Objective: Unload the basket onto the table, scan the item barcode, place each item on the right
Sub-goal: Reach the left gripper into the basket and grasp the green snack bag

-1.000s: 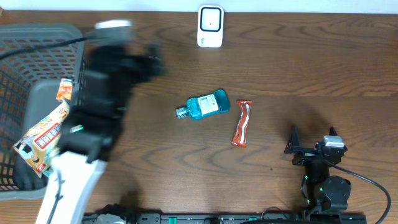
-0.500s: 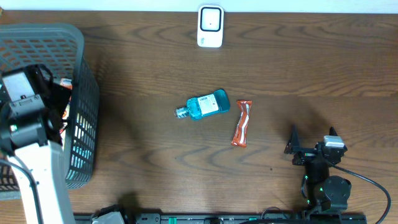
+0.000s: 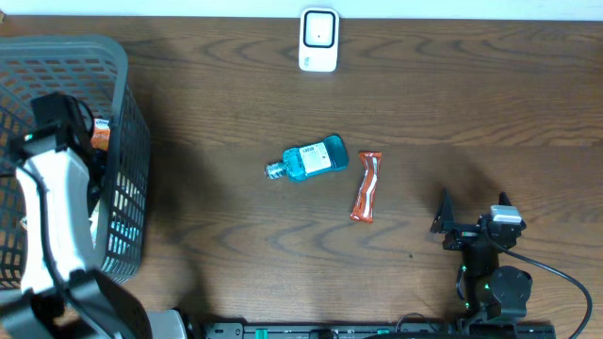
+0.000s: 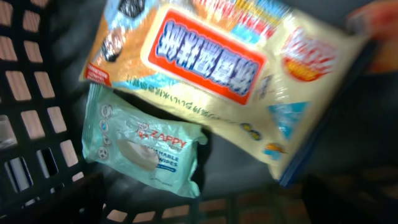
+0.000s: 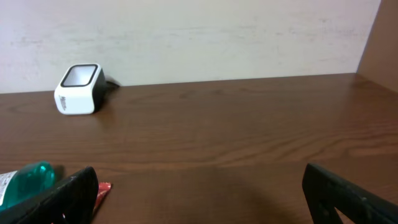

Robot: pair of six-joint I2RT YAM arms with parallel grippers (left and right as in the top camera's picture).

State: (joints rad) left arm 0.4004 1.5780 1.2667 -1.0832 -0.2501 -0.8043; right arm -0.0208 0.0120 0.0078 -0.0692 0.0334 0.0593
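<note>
Table: dark wood (image 3: 471, 113), with a pale wall (image 5: 205, 31) behind it.
Left gripper (image 4: 199, 208): down inside the basket (image 3: 118, 66) at the table's left end. Jaws spread wide, holding nothing. Only dark finger edges show at the bottom corners of its own view.
Wipes (image 4: 143, 149): pale green pack, flat on the basket floor just below the gripper's view centre.
Bag (image 4: 211, 68): yellow snack bag with a red and blue label. It is tilted and lies over the top edge of the wipes.
Right gripper (image 3: 473, 218): at the near right of the table, jaws wide apart and empty, well apart from everything.
Scanner (image 3: 318, 40): white, upright at the far edge, middle of the table.
Bottle (image 3: 306, 158): blue, on its side at mid-table.
Packet (image 3: 366, 185): orange-red, flat just right of the bottle, not touching it.
</note>
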